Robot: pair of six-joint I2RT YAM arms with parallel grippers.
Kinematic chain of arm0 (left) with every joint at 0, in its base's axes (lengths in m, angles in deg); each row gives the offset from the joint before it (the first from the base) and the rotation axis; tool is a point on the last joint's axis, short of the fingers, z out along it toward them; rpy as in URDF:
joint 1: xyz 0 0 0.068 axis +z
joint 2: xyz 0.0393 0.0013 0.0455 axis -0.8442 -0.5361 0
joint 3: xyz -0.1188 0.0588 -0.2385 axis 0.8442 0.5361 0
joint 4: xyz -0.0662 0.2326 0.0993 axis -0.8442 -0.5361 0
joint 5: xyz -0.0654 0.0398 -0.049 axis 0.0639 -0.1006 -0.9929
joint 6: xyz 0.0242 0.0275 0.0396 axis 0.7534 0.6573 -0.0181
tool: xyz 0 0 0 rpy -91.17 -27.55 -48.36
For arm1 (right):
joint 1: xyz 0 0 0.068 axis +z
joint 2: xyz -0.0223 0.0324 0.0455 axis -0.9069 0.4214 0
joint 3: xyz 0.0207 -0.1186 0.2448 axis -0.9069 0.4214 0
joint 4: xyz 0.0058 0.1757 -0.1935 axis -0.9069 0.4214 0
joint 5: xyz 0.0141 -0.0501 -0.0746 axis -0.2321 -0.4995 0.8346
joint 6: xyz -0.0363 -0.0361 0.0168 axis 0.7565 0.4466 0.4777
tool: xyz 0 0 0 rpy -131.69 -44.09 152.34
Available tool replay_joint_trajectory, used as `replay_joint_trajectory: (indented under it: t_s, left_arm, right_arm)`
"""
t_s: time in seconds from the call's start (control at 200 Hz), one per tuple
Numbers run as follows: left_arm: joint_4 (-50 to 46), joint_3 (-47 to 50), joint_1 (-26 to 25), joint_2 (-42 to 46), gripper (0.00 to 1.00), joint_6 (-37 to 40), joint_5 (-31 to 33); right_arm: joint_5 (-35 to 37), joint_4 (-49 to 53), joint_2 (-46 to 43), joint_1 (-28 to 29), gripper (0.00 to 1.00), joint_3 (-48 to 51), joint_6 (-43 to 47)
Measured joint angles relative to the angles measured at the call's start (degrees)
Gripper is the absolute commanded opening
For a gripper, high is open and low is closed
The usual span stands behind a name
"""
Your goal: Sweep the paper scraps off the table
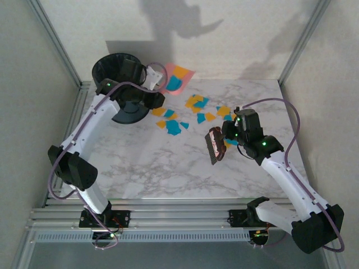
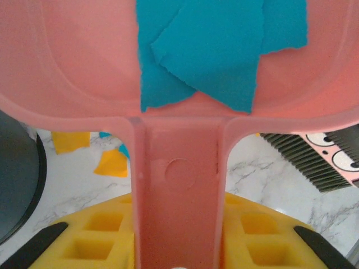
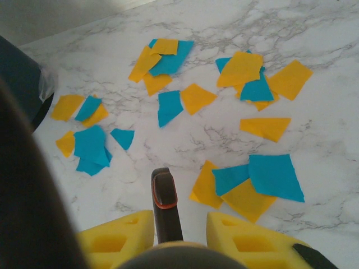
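Top external shows the paper scraps (image 1: 196, 109) strewn across the middle of the table (image 1: 168, 168). A hard stroke of the brush (image 1: 215, 145) could flick them past the dustpan (image 1: 178, 78). Left gripper (image 1: 152, 77), stretched far out beside the black bin (image 1: 118, 73), pinches the pan's handle. The right gripper (image 1: 231, 134), elbow bent inward, clamps the brush.

Paper scraps (image 1: 173, 128) on table (image 1: 151, 162) between bin (image 1: 106, 70) and brush (image 1: 215, 147)
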Motion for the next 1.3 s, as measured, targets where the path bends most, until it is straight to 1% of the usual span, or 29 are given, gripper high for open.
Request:
replay_joint_trajectory:
  t_s: [0.235,0.471,0.616,0.796,0.976,1.302]
  left_arm:
    - [0.81,-1.73,6.43,-0.72,0.00,-2.08,-7.91]
    - [4.35,-1.73,10.71,-1.25,0.00,-5.99,-13.79]
    - [9.53,-0.44,13.86,-1.25,0.00,-9.79,-17.66]
    - [18.25,5.40,17.51,-1.14,0.00,-16.76,-22.08]
    - [26.58,10.08,19.28,-1.14,0.00,-24.35,-25.79]
    - [39.50,14.47,19.52,-0.72,0.00,-35.39,-28.65]
  right_arm:
    - [-0.28,0.02,0.00,0.00,0.06,0.00,-0.02]
    - [-1.09,0.02,0.00,0.00,0.06,0.00,-0.20]
    - [-1.11,0.02,0.00,0.00,0.06,0.00,-0.20]
    - [-1.11,0.02,0.00,0.00,0.06,0.00,-0.22]
    - [-1.11,0.02,0.00,0.00,0.06,0.00,-0.22]
    - [-1.11,0.02,0.00,0.00,0.06,0.00,-0.20]
